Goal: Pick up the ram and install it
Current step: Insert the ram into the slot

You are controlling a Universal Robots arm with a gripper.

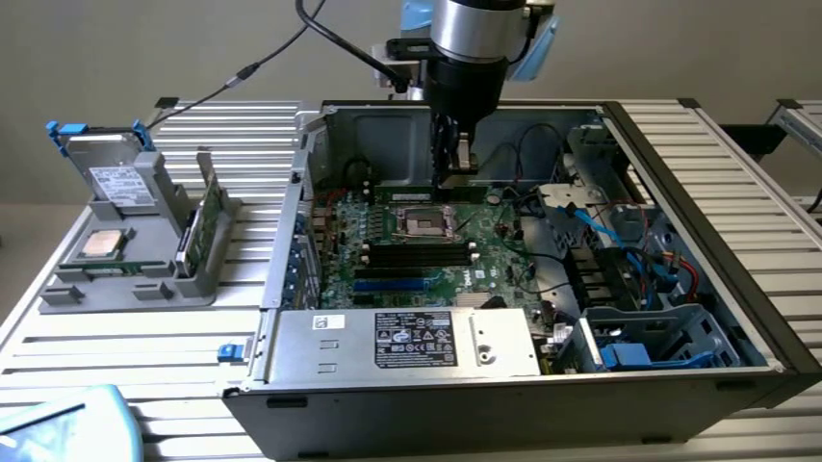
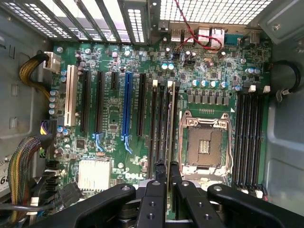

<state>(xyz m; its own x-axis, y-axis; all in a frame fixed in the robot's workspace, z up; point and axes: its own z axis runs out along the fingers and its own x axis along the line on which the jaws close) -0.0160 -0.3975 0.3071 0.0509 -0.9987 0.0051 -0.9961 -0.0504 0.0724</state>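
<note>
Inside case (image 1: 514,409), at twelve o'clock from socket (image 1: 422,223) in exterior view: fingers (image 2: 156,199) clenched on ram (image 2: 169,123), held edge-on above slots (image 2: 153,128). Step judged: alignment; ram not yet seated. Seating would demand its edge parallel over one empty slot.

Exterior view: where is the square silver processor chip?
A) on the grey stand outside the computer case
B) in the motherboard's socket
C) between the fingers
A: the processor chip lies flat on the grey stand at the exterior view's left, and the socket sits empty.
</note>
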